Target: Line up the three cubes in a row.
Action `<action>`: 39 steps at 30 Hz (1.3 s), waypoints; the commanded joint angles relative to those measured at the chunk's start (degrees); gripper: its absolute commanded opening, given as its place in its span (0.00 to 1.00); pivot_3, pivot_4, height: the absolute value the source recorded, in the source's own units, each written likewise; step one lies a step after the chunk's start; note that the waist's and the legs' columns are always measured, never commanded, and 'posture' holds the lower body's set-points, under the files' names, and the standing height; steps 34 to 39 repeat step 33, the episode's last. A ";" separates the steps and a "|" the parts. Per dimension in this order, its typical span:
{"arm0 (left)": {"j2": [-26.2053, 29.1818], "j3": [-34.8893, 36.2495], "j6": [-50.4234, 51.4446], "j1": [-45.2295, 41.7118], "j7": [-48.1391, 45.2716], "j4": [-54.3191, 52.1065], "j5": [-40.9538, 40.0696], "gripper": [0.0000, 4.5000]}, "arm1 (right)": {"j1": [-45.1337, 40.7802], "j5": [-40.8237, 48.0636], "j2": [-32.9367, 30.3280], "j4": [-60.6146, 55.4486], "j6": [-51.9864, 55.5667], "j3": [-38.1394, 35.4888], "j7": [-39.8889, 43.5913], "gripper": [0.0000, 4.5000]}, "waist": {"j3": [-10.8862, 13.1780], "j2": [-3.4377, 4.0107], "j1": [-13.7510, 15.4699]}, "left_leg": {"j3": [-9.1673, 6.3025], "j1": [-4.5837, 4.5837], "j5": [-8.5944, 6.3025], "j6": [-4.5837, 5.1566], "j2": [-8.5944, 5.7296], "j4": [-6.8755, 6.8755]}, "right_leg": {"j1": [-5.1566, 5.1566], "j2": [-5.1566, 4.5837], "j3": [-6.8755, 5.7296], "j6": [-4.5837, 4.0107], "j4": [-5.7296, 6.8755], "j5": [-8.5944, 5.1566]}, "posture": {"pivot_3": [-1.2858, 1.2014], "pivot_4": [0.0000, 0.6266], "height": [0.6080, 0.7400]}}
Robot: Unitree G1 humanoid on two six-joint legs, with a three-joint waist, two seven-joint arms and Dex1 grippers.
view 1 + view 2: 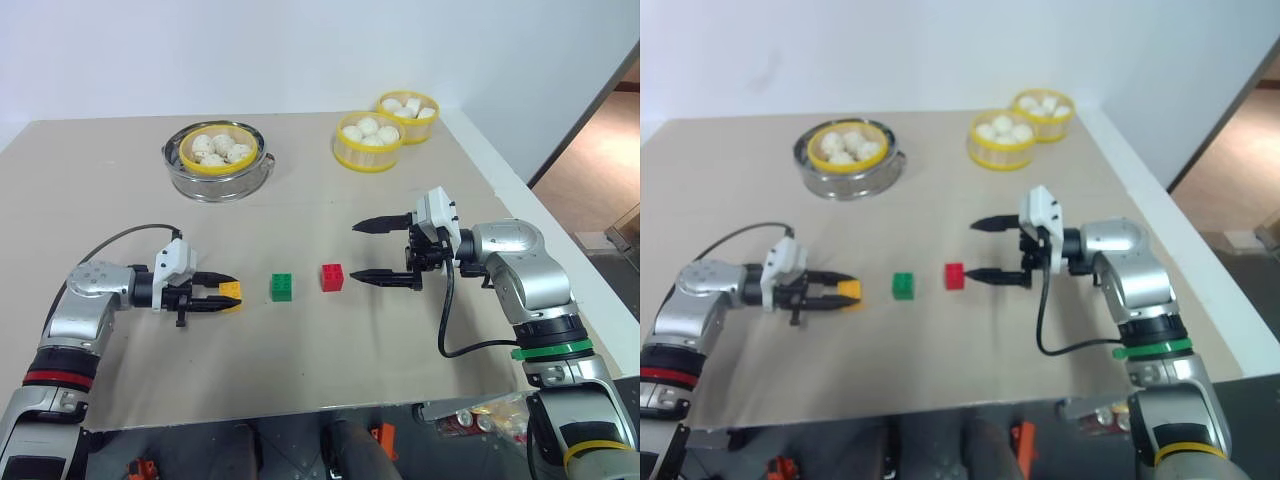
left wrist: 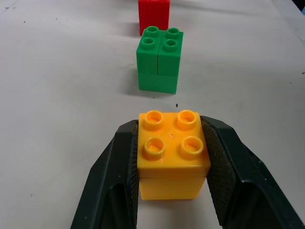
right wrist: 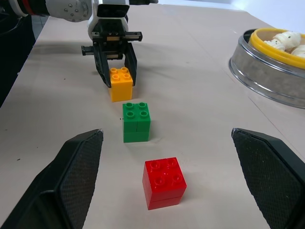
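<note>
It looks like a robot test lab: a plain beige tabletop against a bare white wall, with bun baskets placed near its far edge.

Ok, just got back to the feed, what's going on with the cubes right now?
The left gripper is shut on the yellow-orange plastic studded cube, which sits on the beige table at the left end of the line. The green studded cube and red studded cube stand beside it, gaps between them, roughly in a row. The right gripper is open near the red cube, holding nothing.
</note>
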 commanded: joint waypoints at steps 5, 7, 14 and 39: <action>1.01 0.42 0.05 -0.74 -0.19 -0.87 -0.02 0.81 | 0.06 0.09 -0.46 -1.30 -0.52 -0.27 0.17 1.00 | 0.00 0.00 0.00 | -0.01 -0.01 0.00 0.00 0.00 0.00 | 0.00 0.00 0.00 0.00 0.00 0.00 | 0.52 0.24 1.00; 1.52 0.64 0.78 -0.65 -0.22 -1.84 -0.35 0.95 | 0.13 0.10 -0.53 -1.23 -0.59 -0.34 0.20 1.00 | 0.00 0.00 0.00 | 0.00 0.00 0.00 0.00 0.00 0.00 | 0.00 0.00 0.00 0.00 0.00 0.00 | 0.52 0.24 1.00; 2.79 1.82 4.24 1.02 1.06 -7.95 -2.17 0.98 | 0.01 -0.04 -0.22 -0.78 -0.92 -0.23 0.14 1.00 | 0.00 0.00 -0.01 | 0.00 -0.01 0.00 0.00 0.00 0.00 | 0.00 0.00 0.00 0.01 0.00 0.00 | 0.52 0.24 1.00; -1.99 17.22 20.17 7.99 38.00 -24.55 -4.15 0.98 | 5.61 1.40 2.78 -4.71 0.07 -9.30 -16.57 1.00 | -0.02 -0.03 0.04 | -0.07 0.01 0.00 0.00 -0.01 -0.02 | 0.07 -0.05 -0.02 0.09 -0.01 -0.04 | 0.52 0.24 1.00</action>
